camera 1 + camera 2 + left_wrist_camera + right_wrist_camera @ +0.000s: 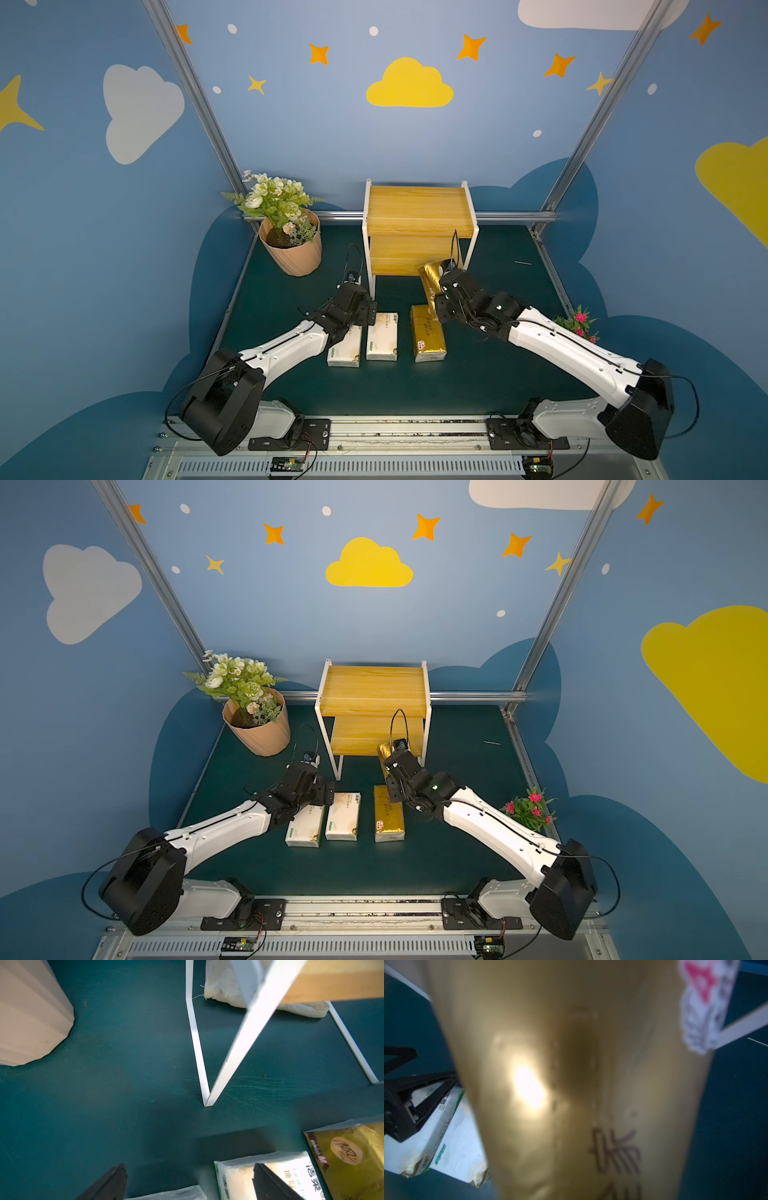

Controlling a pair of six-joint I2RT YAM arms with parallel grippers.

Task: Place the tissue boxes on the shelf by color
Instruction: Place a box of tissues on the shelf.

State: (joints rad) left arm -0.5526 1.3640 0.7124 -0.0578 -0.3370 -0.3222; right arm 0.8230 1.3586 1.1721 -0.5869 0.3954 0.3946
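The shelf [419, 208] stands at the back middle of the green mat, both wood boards bare. My right gripper [437, 291] is shut on a gold tissue box [430, 277], held tilted just in front of the lower board; this box [571, 1084] fills the right wrist view and hides the jaws. A second gold tissue box [428, 334] lies flat on the mat below it. Two white tissue boxes [382, 336] [345, 351] lie side by side to its left. My left gripper [366, 312] hangs open over their far ends, with its fingers [268, 1184] astride the mat and nothing between them.
A peach flowerpot [293, 253] with white flowers stands left of the shelf. A small pink-flowered plant [579, 322] sits at the mat's right edge. A cream cloth bag [224, 987] lies under the shelf. A thin stick [523, 262] lies right of the shelf.
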